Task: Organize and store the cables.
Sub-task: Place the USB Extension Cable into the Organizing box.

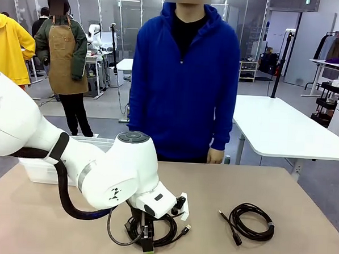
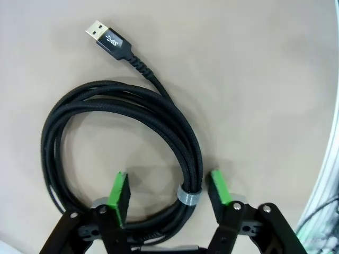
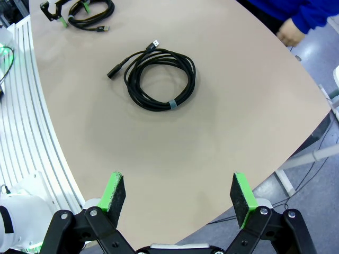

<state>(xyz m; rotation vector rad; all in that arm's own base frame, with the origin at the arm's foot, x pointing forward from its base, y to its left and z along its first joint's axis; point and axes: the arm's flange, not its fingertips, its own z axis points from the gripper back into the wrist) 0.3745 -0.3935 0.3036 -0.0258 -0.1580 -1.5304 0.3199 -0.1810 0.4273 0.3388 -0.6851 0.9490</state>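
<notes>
Presently the step in hand looks like the first pick: the left gripper (image 2: 167,175) is down over the near coil (image 2: 106,94), one of the cables, which lies flat on the counter (image 1: 302,191) close to its near edge, a little left of the middle. Its fingers (image 2: 119,193) stand spread apart on either side of the bundled strands, just where a grey band (image 2: 189,196) ties the loops together. Bare counter shows between each green pad and the cord, so nothing is pinched yet. The next move calls, I judge, for squeezing squarely on that banded stretch so that all the loops lift as one, and then carrying the coil to wherever it is stored. That may be the white bin (image 1: 36,171) at the far left edge, though this is a guess. The second coil (image 3: 159,79) rests well apart from the first, toward the near right part of the counter, also tied with a pale band, its plug ends pointing outward. The right gripper (image 3: 180,196) hangs high above the counter with its fingers wide and empty, so that coil is untouched. The person stands at the far edge, one hand (image 1: 216,156) hanging by the counter's rim, apart from the cables. As for writing, the near coil's USB plug (image 2: 108,38) carries a small pale mark on its black housing that reads like the "SS" USB symbol. No brand name can be read on either cord.
</notes>
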